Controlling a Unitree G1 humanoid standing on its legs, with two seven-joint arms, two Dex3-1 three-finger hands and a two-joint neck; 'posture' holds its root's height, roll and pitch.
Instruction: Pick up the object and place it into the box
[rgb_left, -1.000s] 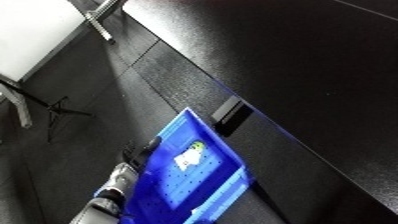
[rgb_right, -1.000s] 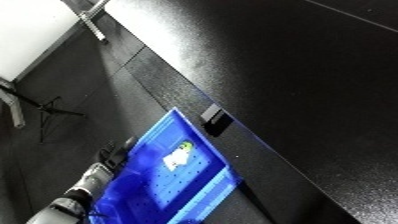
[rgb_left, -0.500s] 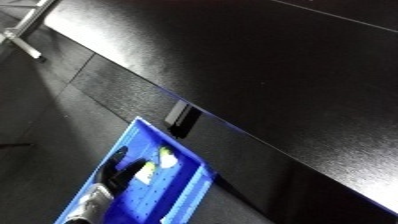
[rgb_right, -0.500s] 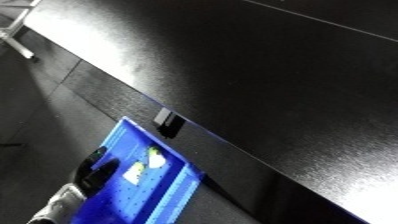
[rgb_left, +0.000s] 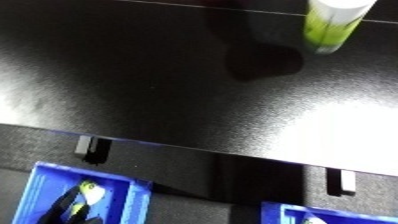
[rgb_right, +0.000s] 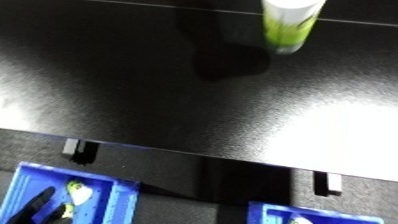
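As the camera has swung since earlier, a green-white tube (rgb_left: 333, 22) now shows at 1 o'clock on the bench (rgb_left: 178, 90); blue bin (rgb_left: 40, 192) at 7 o'clock holds the left hand (rgb_left: 67, 212), grip unreadable.

One black desk (rgb_left: 178, 95) fills most of the view, and one green-and-white bottle (rgb_left: 333, 22) stands on it at about one o'clock. Two blue bins show: one (rgb_left: 49, 185) at seven o'clock and a second (rgb_left: 293, 212) only as a corner at five o'clock. Two small brackets (rgb_left: 89, 147) (rgb_left: 338, 181) sit on the desk's front edge.
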